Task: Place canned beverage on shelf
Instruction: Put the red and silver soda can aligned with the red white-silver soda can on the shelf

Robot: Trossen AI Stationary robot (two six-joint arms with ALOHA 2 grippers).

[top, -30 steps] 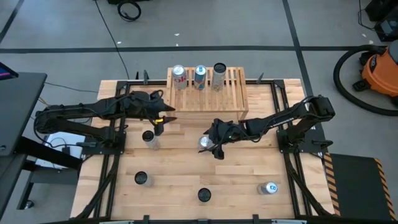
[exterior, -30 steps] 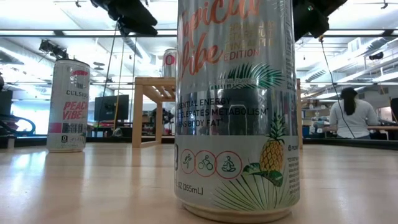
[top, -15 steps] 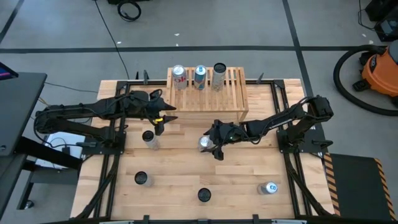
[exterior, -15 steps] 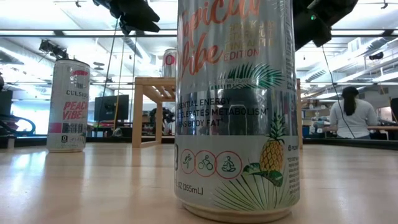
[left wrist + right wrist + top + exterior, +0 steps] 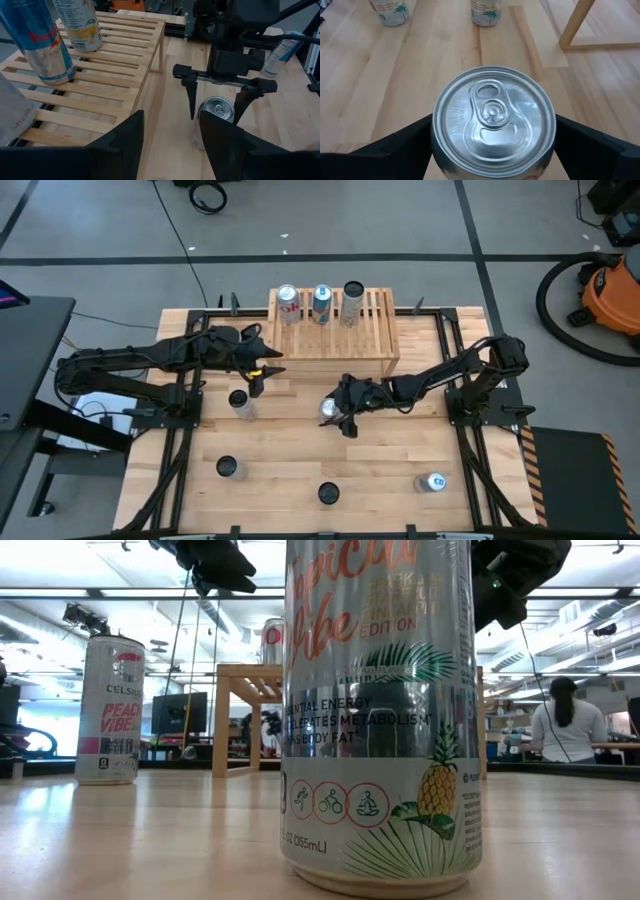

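Currently, right pincer [image 5: 335, 413] at worktop [image 5: 290, 470] centre, fingers wide, straddling upright can [image 5: 329, 409]; contact unclear from overhead. Left pincer [image 5: 262, 372] half open, empty, approx. 10 o'clock of that can. Shelf [image 5: 370, 330] at 12 o'clock edge, three cans on it.

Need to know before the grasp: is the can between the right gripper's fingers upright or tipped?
Upright. The can shows its round lid and pull tab squarely, and it stands on the table between the open right gripper fingers.

Three cans [image 5: 321, 303] crowding the shelf [image 5: 368, 332] left; right slats free.
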